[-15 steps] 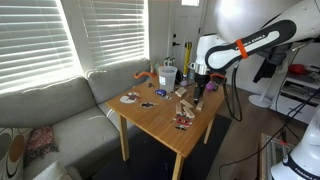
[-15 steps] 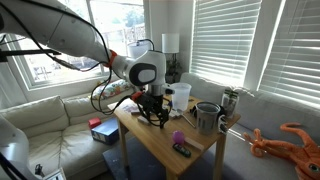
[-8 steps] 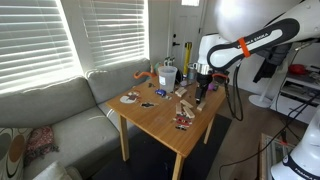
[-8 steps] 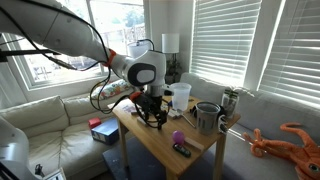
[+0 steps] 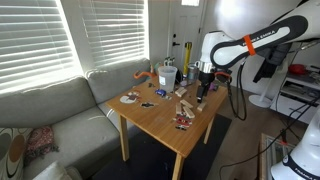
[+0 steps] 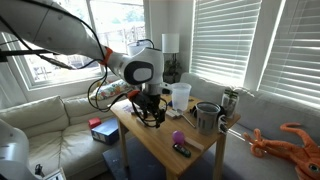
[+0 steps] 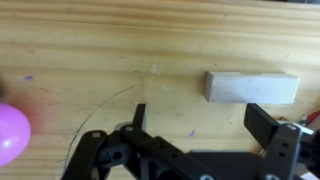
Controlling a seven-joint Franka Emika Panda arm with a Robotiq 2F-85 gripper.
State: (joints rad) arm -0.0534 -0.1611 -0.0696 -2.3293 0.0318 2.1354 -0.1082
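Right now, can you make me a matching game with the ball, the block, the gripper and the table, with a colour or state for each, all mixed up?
Things:
1. ball
2. block
3. gripper
4. table

Colour or state:
A. open, holding nothing
B. light wood
C. pinkish purple
D. whitish grey

Right pairs: 1-C, 2-D, 3-A, 4-B.
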